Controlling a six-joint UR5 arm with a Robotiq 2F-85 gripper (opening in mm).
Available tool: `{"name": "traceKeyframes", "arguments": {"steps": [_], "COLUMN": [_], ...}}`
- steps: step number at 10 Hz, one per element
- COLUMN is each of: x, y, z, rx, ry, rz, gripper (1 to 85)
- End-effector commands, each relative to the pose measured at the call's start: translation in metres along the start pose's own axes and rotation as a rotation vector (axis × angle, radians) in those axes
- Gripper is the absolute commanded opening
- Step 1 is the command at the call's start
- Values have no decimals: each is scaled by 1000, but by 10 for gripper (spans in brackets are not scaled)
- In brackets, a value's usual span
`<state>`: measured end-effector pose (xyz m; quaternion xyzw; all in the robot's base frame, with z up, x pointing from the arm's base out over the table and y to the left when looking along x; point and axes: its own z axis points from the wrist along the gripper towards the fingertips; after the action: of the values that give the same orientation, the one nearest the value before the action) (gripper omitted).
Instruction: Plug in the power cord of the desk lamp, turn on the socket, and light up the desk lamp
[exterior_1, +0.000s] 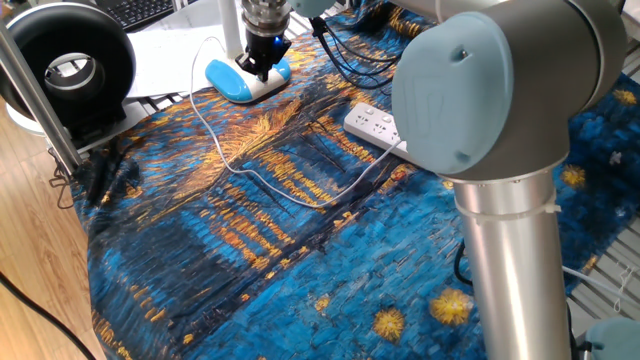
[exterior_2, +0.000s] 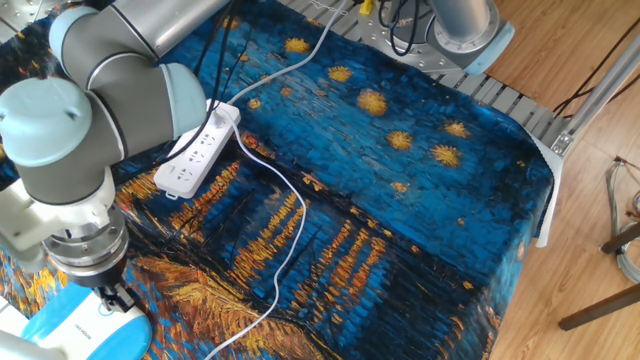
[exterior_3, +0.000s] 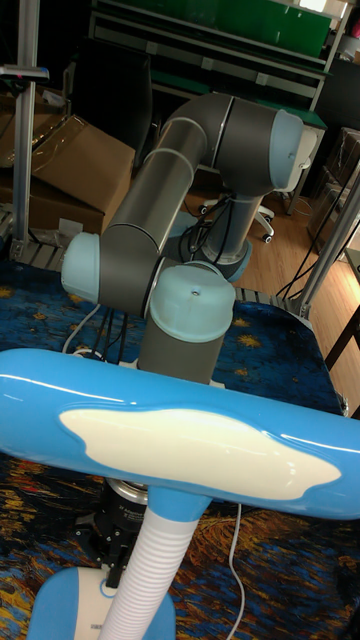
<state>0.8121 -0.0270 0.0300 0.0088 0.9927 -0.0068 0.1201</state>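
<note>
The desk lamp's light-blue base (exterior_1: 245, 82) with its white top sits at the far edge of the cloth; it also shows as the base (exterior_2: 75, 325). My gripper (exterior_1: 264, 67) stands straight down on the base's white top, fingers shut together with nothing between them; it is also in view as the gripper (exterior_2: 110, 299). The tall view shows the lamp head (exterior_3: 190, 440) and ribbed stem (exterior_3: 150, 570) in front of my gripper (exterior_3: 108, 548). The power cord (exterior_1: 235, 165) loops across the cloth toward the socket (exterior_1: 374, 124). Its plug end is in the power strip.
A black round fan-like device (exterior_1: 65, 65) stands at the left on the white table part. Black cables (exterior_1: 345, 55) lie behind the power strip. The strip's thick white cable (exterior_2: 305, 55) runs off toward the robot base (exterior_2: 455, 35).
</note>
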Motion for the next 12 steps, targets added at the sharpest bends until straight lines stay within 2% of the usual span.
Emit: {"name": "traceKeyframes", "arguments": {"steps": [1, 7, 10, 12], "x": [-1, -3, 2, 2], "y": [0, -3, -1, -7], "z": [-2, -1, 2, 3], "rx": [-8, 0, -11, -15], "ry": [0, 0, 28, 42], "rz": [4, -13, -24, -46], "gripper": [13, 13, 13, 13]}}
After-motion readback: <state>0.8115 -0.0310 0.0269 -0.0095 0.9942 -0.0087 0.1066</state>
